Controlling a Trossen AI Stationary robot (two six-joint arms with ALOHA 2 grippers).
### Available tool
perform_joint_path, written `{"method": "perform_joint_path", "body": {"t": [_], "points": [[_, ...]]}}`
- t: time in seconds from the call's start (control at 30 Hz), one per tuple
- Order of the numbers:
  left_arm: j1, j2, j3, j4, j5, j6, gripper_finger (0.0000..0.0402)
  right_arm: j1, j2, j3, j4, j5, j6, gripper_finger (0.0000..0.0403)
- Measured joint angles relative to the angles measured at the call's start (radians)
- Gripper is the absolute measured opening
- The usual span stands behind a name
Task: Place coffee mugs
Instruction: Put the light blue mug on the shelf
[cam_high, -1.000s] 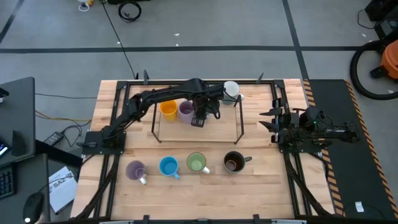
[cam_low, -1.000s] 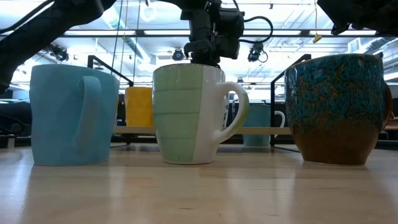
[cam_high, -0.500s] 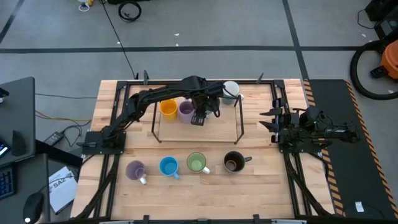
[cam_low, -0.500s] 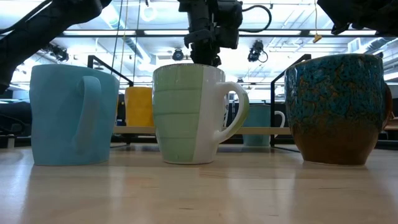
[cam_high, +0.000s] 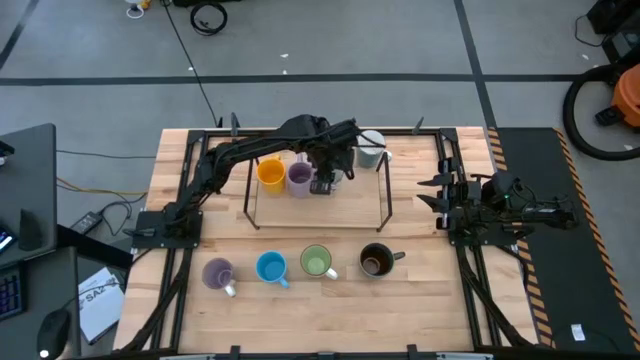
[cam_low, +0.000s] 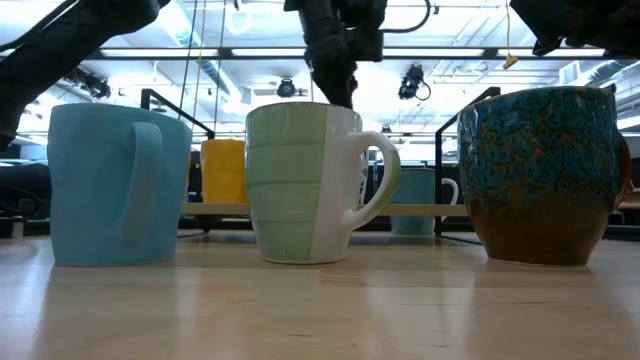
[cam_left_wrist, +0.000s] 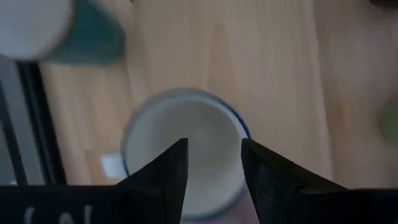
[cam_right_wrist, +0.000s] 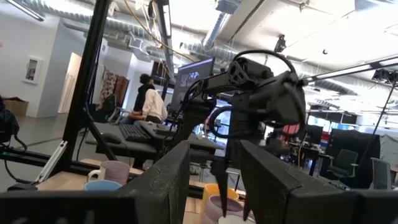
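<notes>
Along the front of the wooden surface (cam_high: 420, 300) stand, left to right, a lavender mug (cam_high: 218, 273), a blue mug (cam_high: 270, 267), a green mug (cam_high: 316, 261) and a dark mug (cam_high: 375, 260). Farther back, inside the black wire frame (cam_high: 384, 205), sit an orange mug (cam_high: 270, 173) and a purple mug (cam_high: 298, 176). The left gripper (cam_high: 324, 183) hangs over a white mug (cam_left_wrist: 186, 143), fingers (cam_left_wrist: 163, 180) narrowly parted above its opening. A pale mug (cam_high: 371, 146) stands behind. The right gripper (cam_high: 432, 190) waits at the right edge, fingers parted.
</notes>
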Motion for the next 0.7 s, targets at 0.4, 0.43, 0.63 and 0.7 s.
{"method": "perform_joint_path", "body": {"t": [0.4, 0.43, 0.63, 0.7], "points": [[0.036, 0.003, -0.004, 0.458, -0.182, 0.024, 0.0156, 0.000, 0.000, 0.000, 0.001, 0.000, -0.005, 0.0144], [0.046, 0.009, -0.005, 0.483, -0.168, 0.014, 0.0156, 0.000, 0.000, 0.000, 0.000, 0.000, -0.005, 0.0144], [0.090, 0.044, -0.010, 0.479, -0.151, -0.029, 0.0147, 0.000, 0.000, 0.000, 0.006, 0.000, -0.007, 0.0144], [0.092, 0.046, -0.008, 0.517, -0.146, -0.032, 0.0140, 0.000, 0.000, 0.000, 0.010, 0.003, -0.017, 0.0144]]}}
